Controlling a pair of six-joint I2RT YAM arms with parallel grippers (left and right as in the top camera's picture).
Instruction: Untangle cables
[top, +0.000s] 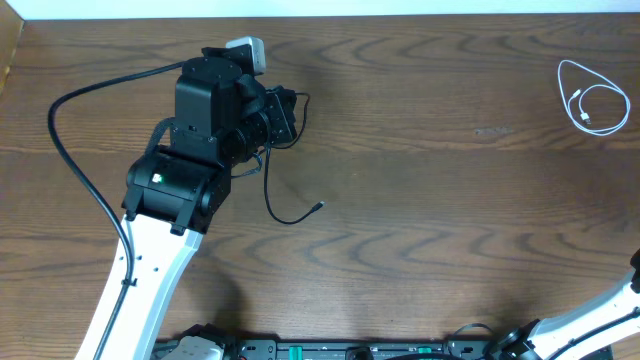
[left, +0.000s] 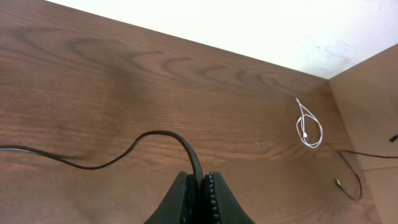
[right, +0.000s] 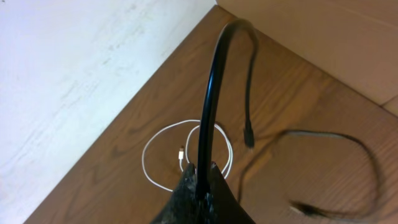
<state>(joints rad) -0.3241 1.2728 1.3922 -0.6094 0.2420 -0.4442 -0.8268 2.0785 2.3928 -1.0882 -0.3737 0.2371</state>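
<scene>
In the overhead view my left gripper (top: 287, 115) is shut on the thin black cable (top: 270, 205), which hangs down to a plug end in the air. In the left wrist view the jaws (left: 203, 177) pinch this cable (left: 149, 134), which loops away to the left. The white cable (top: 597, 100) lies coiled alone at the far right; it also shows in the left wrist view (left: 309, 130). My right gripper (right: 204, 171) is out of the overhead view. It is shut on a black cord (right: 211, 93) that arches up to a hanging plug, above the white cable (right: 144, 158).
The left arm's thick black wire (top: 60, 150) curves over the table's left side. A lighter brown surface (left: 373, 106) borders the table on the right, with a black cord (left: 354, 177) hanging near it. The right arm's white link (top: 600, 310) shows at the bottom right.
</scene>
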